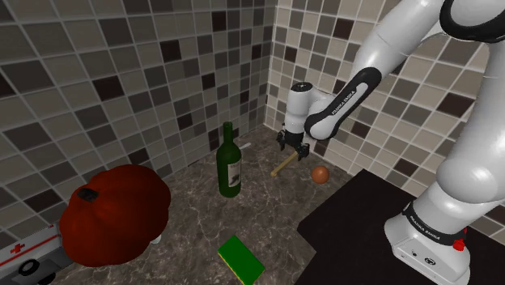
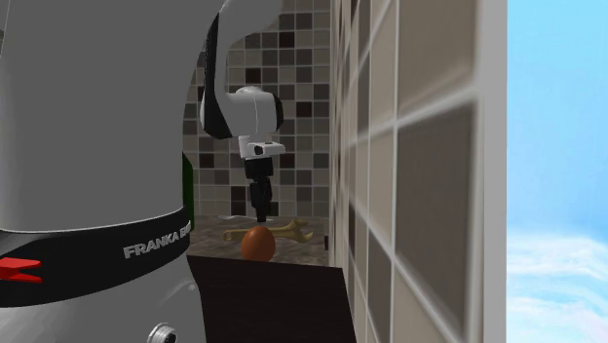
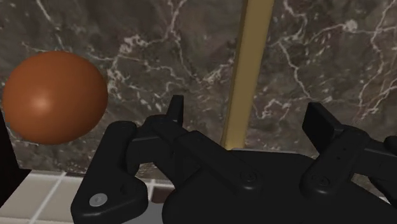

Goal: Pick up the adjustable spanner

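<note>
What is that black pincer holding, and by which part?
Nothing: the black pincer hangs open above the long tan spanner, not clasping its handle.

Tan-gold spanner (image 1: 285, 165), long straight handle, lying flat on dark marble counter (image 1: 194, 219), nr orange ball (image 1: 320, 173).

orange ball (image 3: 54, 97) beside gripper (image 3: 247, 111), tiled wall (image 1: 311, 48) close

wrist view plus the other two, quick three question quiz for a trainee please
1. Fill in: the green bottle stands ____.
2. True or false: the gripper is shut on the tan spanner.
3. What lies nearest the spanner? A green bottle B orange ball C white cup
Key: 1 upright; 2 false, it is open around the handle; 3 B.
</note>
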Controlling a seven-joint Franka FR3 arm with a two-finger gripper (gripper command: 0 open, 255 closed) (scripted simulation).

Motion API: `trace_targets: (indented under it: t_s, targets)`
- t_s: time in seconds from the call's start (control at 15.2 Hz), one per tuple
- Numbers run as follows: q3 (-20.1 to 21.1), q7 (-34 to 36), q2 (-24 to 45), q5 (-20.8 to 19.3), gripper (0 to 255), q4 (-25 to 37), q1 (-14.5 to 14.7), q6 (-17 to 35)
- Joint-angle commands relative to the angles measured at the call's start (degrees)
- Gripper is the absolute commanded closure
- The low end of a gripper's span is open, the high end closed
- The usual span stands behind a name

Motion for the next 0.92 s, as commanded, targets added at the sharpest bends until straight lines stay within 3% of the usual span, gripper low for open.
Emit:
trace_targets:
  t_s: [0.0, 0.53, 0.59, 0.86]
  targets:
    - [-2.1, 3.4, 2.6, -2.3, 0, 1.5, 1.4, 1.0]
    - [-5.9, 7.4, 8.0, -7.0, 0, 3.4, 4.3, 4.3]
    - [-6.0, 7.4, 8.2, -7.1, 255, 3.5, 4.4, 4.3]
    - [-6.0, 7.4, 8.2, -7.1, 255, 3.6, 4.4, 4.3]
